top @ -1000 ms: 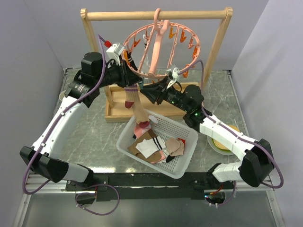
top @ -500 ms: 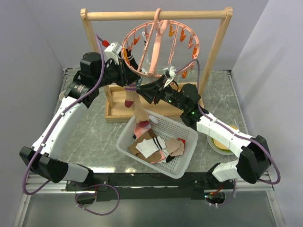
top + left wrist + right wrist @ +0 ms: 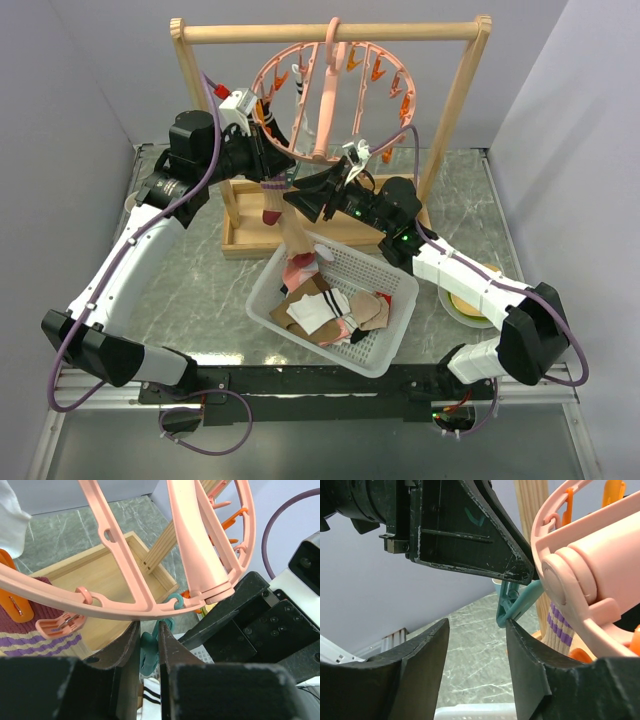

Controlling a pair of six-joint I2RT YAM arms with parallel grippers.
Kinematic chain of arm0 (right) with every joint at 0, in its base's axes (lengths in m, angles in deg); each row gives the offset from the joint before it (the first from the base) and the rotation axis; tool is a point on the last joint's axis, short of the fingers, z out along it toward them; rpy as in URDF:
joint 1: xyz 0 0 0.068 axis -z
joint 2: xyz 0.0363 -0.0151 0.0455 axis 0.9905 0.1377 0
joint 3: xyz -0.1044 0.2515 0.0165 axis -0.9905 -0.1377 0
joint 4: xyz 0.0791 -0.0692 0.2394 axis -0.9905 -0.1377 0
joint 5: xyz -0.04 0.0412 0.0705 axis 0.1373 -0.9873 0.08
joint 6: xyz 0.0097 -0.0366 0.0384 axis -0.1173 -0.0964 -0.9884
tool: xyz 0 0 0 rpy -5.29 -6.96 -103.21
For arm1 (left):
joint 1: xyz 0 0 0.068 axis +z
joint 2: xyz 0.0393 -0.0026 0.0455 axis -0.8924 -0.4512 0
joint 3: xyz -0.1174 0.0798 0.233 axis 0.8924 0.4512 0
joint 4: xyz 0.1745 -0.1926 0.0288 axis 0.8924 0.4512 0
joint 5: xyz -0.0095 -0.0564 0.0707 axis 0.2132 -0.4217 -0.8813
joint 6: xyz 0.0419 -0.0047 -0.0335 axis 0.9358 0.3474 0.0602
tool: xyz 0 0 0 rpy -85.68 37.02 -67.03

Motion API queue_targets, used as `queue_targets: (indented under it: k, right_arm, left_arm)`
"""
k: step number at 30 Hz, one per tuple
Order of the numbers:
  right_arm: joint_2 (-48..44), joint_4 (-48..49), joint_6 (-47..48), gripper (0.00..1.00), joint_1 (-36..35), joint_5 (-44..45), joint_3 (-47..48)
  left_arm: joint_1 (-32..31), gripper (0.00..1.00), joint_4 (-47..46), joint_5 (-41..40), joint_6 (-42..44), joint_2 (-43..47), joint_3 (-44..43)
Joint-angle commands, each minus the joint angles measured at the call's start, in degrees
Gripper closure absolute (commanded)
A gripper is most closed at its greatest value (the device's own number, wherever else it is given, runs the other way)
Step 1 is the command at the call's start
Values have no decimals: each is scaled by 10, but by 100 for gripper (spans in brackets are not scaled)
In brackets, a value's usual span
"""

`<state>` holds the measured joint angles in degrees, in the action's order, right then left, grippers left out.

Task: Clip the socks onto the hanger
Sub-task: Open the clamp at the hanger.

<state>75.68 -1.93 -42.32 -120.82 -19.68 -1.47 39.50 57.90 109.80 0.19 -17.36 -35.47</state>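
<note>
Currently I see my left gripper (image 3: 149, 636) pinched nearly closed on a teal clip (image 3: 146, 655) that hangs under the ring of the hanger (image 3: 325, 100). My right gripper (image 3: 476, 630) has its jaws apart and grips nothing, with that clip just above the gap. The hanger hooks over the wooden rack (image 3: 250, 33). Several socks hang below the ring, and other socks (image 3: 320, 310) lie in the white basket (image 3: 355, 262).
</note>
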Motion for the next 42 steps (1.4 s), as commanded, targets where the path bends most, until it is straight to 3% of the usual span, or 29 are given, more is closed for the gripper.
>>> queue_targets:
  k: [1, 6, 15, 30, 42]
  right_arm:
    - [7, 33, -7, 41, -5, 5, 34]
    - [-5, 32, -1, 33, -5, 9, 20]
    - [-47, -7, 17, 34, 0, 77, -21]
    - [-85, -47, -41, 34, 29, 65, -40]
    - [-42, -31, -60, 37, 35, 48, -13]
  left_arm:
    - [-15, 89, -5, 60, -15, 24, -1]
    - [-15, 89, -4, 59, -12, 23, -4]
    - [-11, 90, 2, 56, -8, 25, -8]
    - [-4, 91, 0, 51, -3, 35, 2]
    - [-3, 91, -7, 68, -17, 34, 4]
